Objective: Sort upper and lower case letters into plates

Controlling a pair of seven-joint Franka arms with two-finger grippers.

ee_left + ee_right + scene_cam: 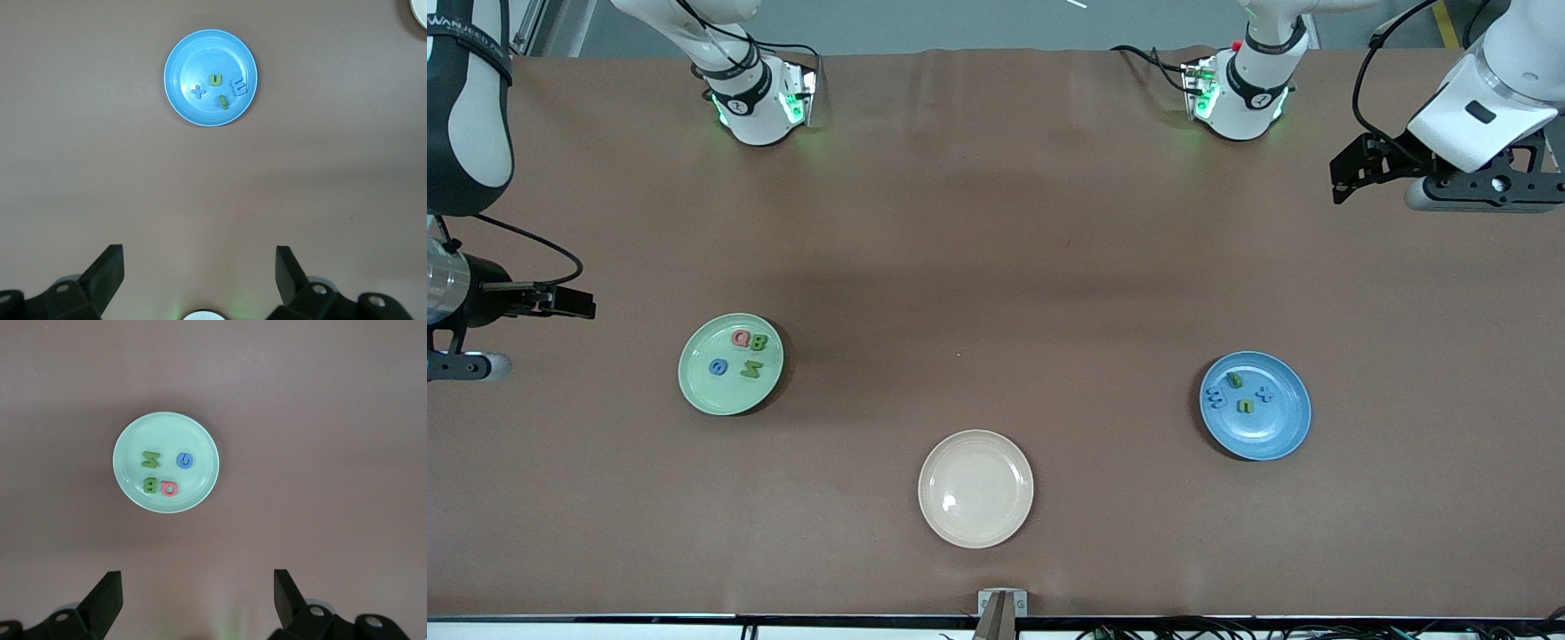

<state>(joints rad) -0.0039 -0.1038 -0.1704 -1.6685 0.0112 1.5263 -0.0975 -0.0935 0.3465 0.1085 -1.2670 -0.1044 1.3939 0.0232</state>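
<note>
The pale mint green plate (725,397) (167,430) lies toward the right arm's end of the table and holds several letters: a pink Q (739,338), a green B (759,342), a blue G (718,366) and a green N (751,370). The blue plate (1272,436) (187,63) lies toward the left arm's end and holds several small letters, among them a blue x (1264,395) and a yellow-green u (1245,406). My right gripper (574,302) (197,575) hangs open and empty over bare table at its end. My left gripper (1352,169) (200,252) hangs open and empty over its end.
An empty cream-beige plate (975,524) lies between the two plates, nearer to the front camera. The brown tablecloth (996,267) covers the table. Both arm bases stand along the table's edge farthest from the front camera.
</note>
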